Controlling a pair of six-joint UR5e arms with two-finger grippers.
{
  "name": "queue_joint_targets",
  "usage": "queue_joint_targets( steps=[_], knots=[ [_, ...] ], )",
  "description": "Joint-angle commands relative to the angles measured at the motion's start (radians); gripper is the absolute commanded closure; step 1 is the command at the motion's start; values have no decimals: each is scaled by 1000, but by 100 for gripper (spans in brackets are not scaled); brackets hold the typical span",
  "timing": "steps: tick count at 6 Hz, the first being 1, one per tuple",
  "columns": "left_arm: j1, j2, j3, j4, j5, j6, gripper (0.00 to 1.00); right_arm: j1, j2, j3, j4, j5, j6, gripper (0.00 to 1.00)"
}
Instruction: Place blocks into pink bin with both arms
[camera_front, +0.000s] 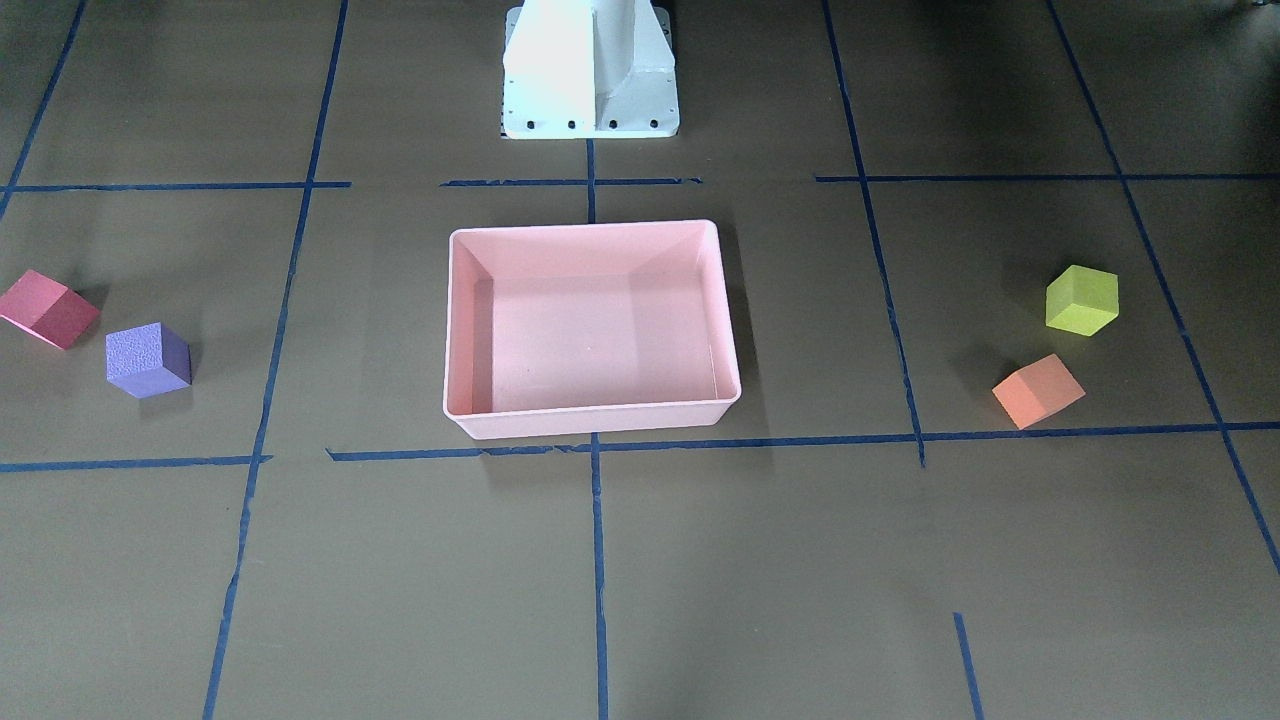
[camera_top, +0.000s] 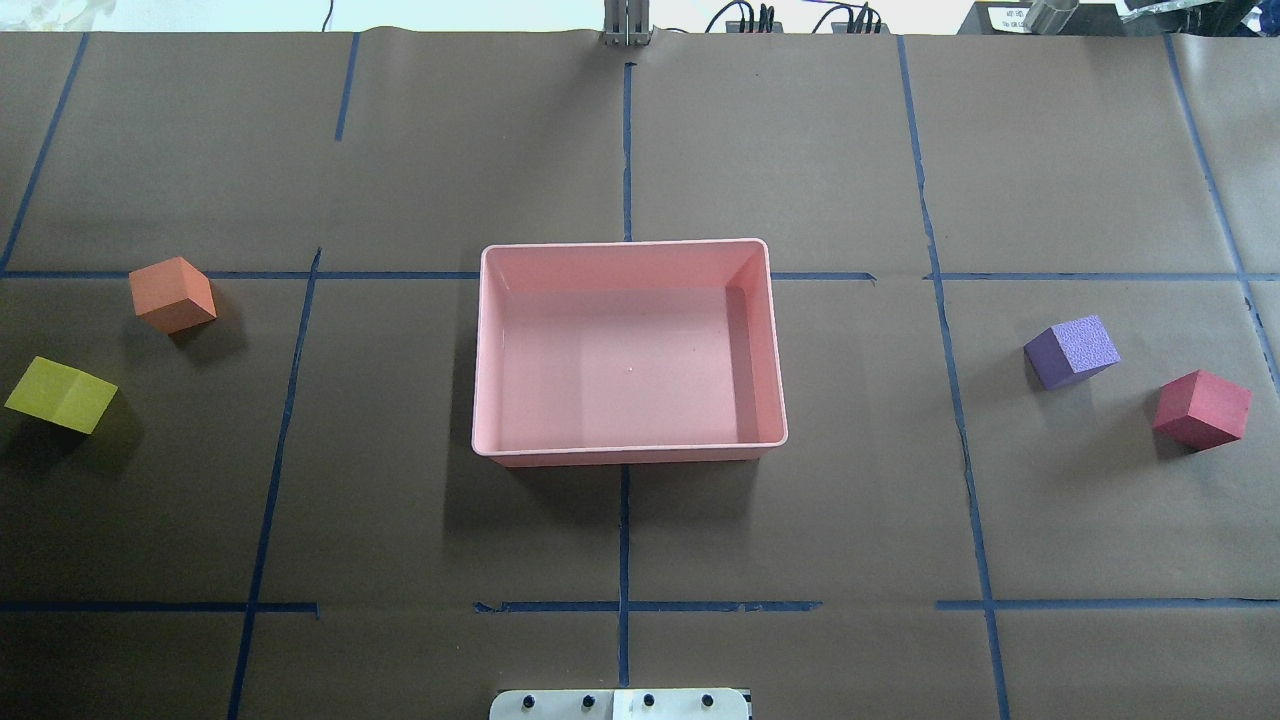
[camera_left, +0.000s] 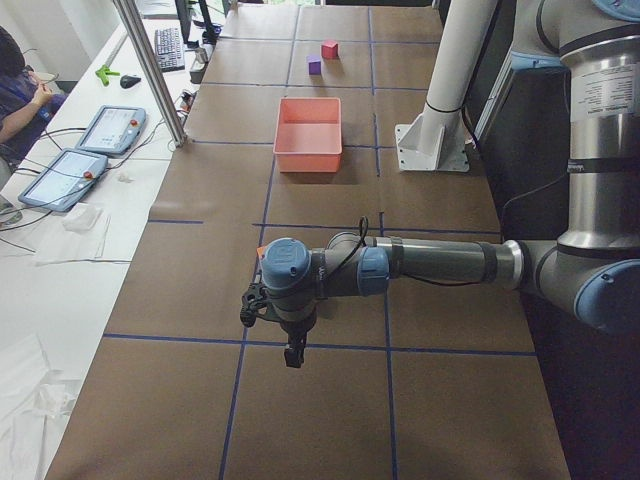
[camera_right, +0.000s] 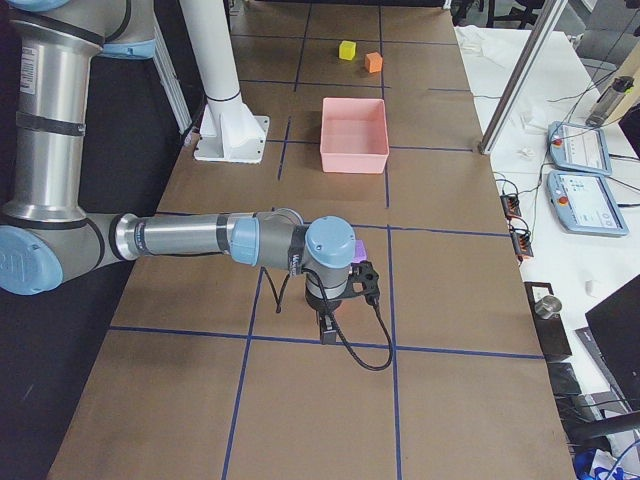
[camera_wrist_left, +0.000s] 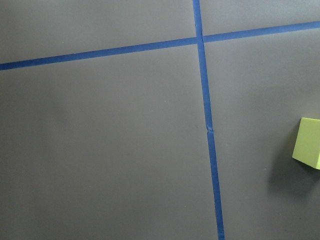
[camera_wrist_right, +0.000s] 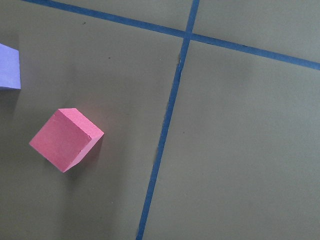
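Observation:
The pink bin (camera_top: 630, 456) stands empty at the table's middle, also seen from the front (camera_front: 590, 418). On the robot's left lie the orange block (camera_top: 172, 294) and the yellow-green block (camera_top: 62, 395). On its right lie the purple block (camera_top: 1071, 351) and the red block (camera_top: 1202, 408). The left gripper (camera_left: 293, 350) hangs over the table's left end; the left wrist view catches the yellow-green block (camera_wrist_left: 307, 142) at its right edge. The right gripper (camera_right: 327, 328) hangs over the right end; the right wrist view shows the red block (camera_wrist_right: 66, 139). I cannot tell whether either gripper is open or shut.
The white pedestal base (camera_front: 590, 70) stands behind the bin. Blue tape lines (camera_top: 625, 520) cross the brown table cover. Beyond the table's far edge are a metal post (camera_left: 150, 70), tablets (camera_left: 105, 128) and a seated person (camera_left: 20, 95).

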Motion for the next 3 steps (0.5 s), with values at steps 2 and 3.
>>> queue_joint_targets(
  steps=[2, 3],
  knots=[
    [3, 2, -5, 1, 3, 2, 0, -41, 8, 1, 84, 2, 2, 0],
    [5, 2, -3, 1, 3, 2, 0, -120, 23, 1, 174, -1, 91, 0]
  ],
)
